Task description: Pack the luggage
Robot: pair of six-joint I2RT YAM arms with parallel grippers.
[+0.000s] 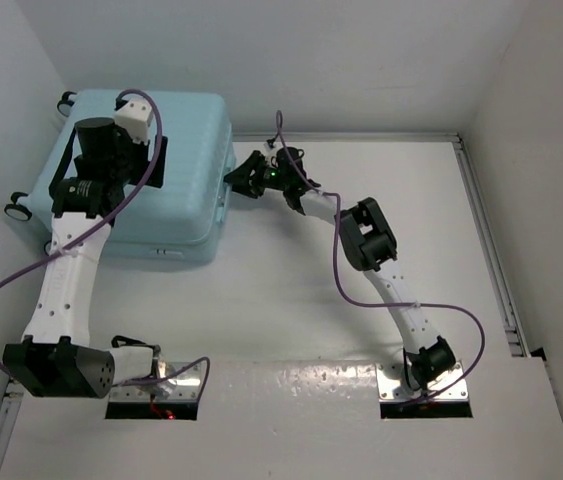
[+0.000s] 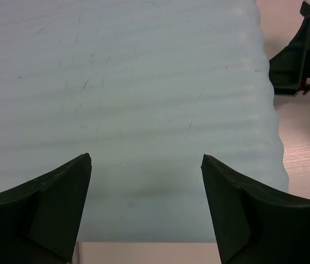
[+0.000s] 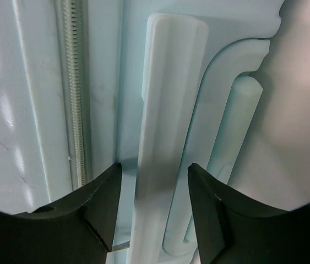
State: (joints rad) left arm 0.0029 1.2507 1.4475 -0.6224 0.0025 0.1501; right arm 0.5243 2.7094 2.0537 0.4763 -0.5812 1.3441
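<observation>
Blue luggage lies shut at the far left corner of the table, my left gripper wide open above it. My right gripper sits around its handle; can't tell if squeezing.

The right gripper straddles the pale raised handle on the light-blue luggage, jaws parted, one on each side. The right-hand pad may be touching it. A zipper runs alongside, left of the handle.

Luggage far left on table
</observation>
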